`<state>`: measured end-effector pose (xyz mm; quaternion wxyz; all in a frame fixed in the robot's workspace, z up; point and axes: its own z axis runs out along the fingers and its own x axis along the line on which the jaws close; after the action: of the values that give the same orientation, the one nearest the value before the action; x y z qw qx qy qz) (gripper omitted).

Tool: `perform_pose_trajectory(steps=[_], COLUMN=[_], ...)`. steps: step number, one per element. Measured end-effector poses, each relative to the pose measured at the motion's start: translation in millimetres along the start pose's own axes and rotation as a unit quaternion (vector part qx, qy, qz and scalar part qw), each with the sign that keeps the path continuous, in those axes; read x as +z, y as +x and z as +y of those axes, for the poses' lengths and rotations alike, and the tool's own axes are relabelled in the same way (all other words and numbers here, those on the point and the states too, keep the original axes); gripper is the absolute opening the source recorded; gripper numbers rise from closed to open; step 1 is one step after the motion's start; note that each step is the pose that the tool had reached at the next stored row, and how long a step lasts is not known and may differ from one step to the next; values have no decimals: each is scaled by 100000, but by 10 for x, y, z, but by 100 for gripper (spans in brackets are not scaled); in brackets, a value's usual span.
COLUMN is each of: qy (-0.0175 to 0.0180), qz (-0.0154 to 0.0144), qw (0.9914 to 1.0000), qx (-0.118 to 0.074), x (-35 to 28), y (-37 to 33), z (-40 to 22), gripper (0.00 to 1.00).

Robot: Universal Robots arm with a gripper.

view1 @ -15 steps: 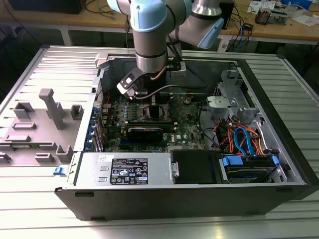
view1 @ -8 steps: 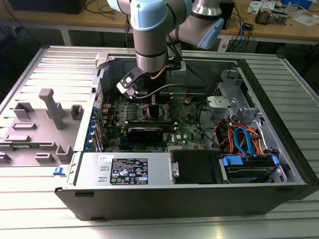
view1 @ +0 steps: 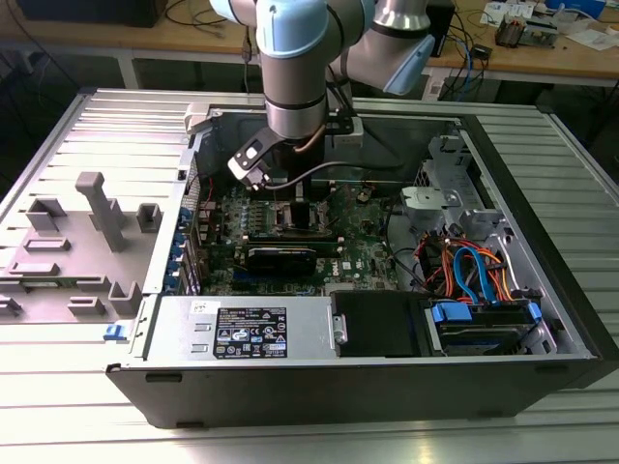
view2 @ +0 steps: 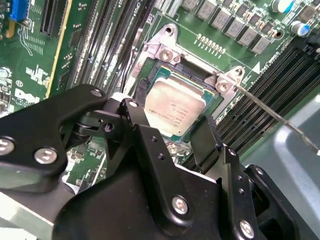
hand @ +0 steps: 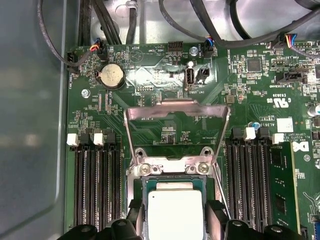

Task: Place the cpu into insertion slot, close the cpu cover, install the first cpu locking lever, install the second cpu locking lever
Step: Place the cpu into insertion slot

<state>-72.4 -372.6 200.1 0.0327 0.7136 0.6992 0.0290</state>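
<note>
Claw (view2: 167, 120) with two fingers (view2: 145, 145) part open around one cpu (view2: 175, 107) in one insertion slot (view2: 190, 75), one cpu cover (hand: 175, 106) standing open

and there was the ribbed metal worktop (view1: 77, 406), silver slats running across the exterior view, glare sitting bright on its near strips. grey moulded holders (view1: 97, 208) stood on it toward the exterior view's left, one of them a tall post. behind, a wooden worktop (view1: 580, 66) ran along the back, pale legs under it and deep shadow below. loose cables (view1: 474, 53) trailed over its edge, and small boards and papers (view1: 527, 24) lay on top.
</note>
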Motion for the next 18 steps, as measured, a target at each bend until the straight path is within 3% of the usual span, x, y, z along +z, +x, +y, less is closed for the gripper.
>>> perform_pose_trajectory(steps=[4,5,13,14,15,18], qy=[16,14,-11,0,2,5], qz=[-41,-28,-18,-35,-39,-41], qw=[100000,100000,100000,100000,100000,100000], qx=[-7,-2,-3,-3,-5,-3], x=[-1,1,5,3,3,-27], y=[-1,0,1,1,0,0], z=[11,15,20,19,19,22], gripper=[60,54,55,61,61,61])
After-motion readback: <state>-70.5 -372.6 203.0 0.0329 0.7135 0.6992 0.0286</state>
